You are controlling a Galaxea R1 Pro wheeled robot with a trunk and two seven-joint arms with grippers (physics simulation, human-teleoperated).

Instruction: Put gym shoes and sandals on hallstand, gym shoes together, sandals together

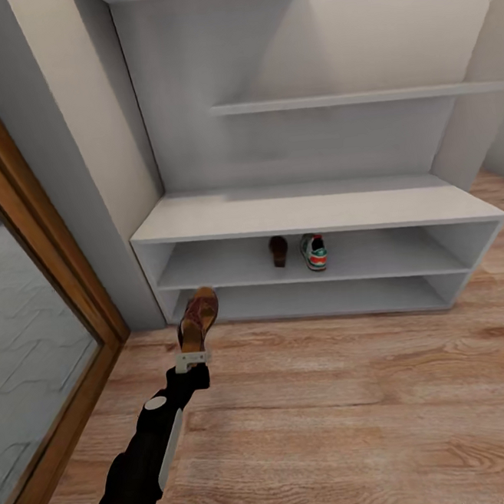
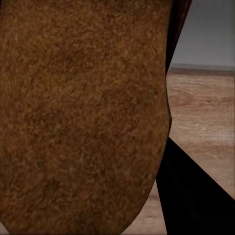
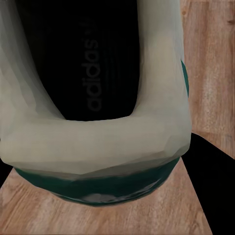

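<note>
Left pincer (image 1: 193,358) pinching a sandal (image 1: 197,319), holding it above the corridor floor (image 1: 335,398) before the hallstand (image 1: 317,207). Second sandal (image 1: 279,250) and gym shoe (image 1: 313,251) sitting together on upper tier. Another gym shoe (image 3: 98,122) filling right wrist view; right pincer's state impossible to tell.

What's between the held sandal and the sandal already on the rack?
Head view: nothing but bare corridor floor and the hallstand's front edge separate the left gripper's sandal from the shelved sandal.
</note>
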